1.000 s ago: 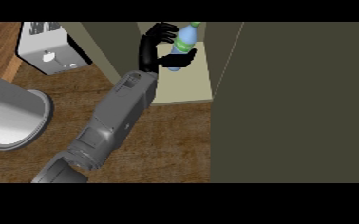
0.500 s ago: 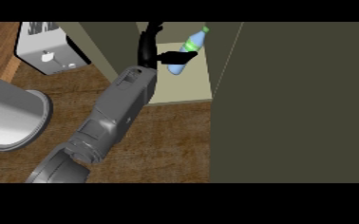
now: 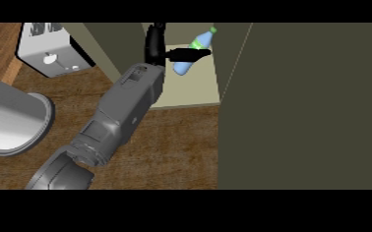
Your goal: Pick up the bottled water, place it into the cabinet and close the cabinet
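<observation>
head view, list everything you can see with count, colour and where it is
bottled water: one, pale blue with a green cap, tilted, inside the open cabinet at top centre, no longer held by the robot hand
cabinet: one, olive outside with a pale shelf inside, top centre; its dark olive door fills the right side
toaster: one, silver-white, on the counter at upper left
pot: one, grey metal, at the left edge, cut off by the view
counter: one, brown wood, under everything
forearm: one, grey, running from lower left up to the cabinet
left robot hand: one, black, open, with the thumb over the bottle
</observation>
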Controlling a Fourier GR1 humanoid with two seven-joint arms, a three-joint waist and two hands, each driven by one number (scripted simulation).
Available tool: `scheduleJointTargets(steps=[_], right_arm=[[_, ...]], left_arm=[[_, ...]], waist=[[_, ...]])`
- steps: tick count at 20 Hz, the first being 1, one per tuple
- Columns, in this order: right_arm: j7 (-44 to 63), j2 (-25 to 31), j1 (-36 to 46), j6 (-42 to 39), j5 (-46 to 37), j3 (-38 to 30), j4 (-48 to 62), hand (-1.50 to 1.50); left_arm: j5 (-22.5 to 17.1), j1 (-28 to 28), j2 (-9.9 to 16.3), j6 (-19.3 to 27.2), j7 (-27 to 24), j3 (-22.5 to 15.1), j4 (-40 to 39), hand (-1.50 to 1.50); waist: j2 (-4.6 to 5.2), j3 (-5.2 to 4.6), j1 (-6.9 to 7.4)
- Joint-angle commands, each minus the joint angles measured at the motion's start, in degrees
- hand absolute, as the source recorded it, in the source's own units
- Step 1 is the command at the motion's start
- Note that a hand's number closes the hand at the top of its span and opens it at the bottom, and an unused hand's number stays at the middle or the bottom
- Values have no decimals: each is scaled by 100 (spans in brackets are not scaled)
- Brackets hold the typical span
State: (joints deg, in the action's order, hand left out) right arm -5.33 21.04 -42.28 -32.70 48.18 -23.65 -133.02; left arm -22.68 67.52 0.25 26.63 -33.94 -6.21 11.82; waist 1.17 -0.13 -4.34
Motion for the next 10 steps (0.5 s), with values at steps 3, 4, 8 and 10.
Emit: scheduleJointTargets(steps=[3,4,8,10], right_arm=[[152,-66,0,121,117,-159,-468,-150],[391,-63,-52,438,146,-62,-829,-150],[492,199,160,390,427,-340,-506,-150],[357,-365,-42,151,-198,100,-653,-150]], left_arm=[[-152,153,-25,-316,-224,29,140,-150],[-210,4,-25,-235,-283,-100,216,-150],[-500,-397,-25,-303,-322,-395,699,-150],[-794,-419,-25,-91,-124,-596,987,-150]], waist=[[-35,5,50],[-45,2,42],[-101,7,166],[-112,10,97]])
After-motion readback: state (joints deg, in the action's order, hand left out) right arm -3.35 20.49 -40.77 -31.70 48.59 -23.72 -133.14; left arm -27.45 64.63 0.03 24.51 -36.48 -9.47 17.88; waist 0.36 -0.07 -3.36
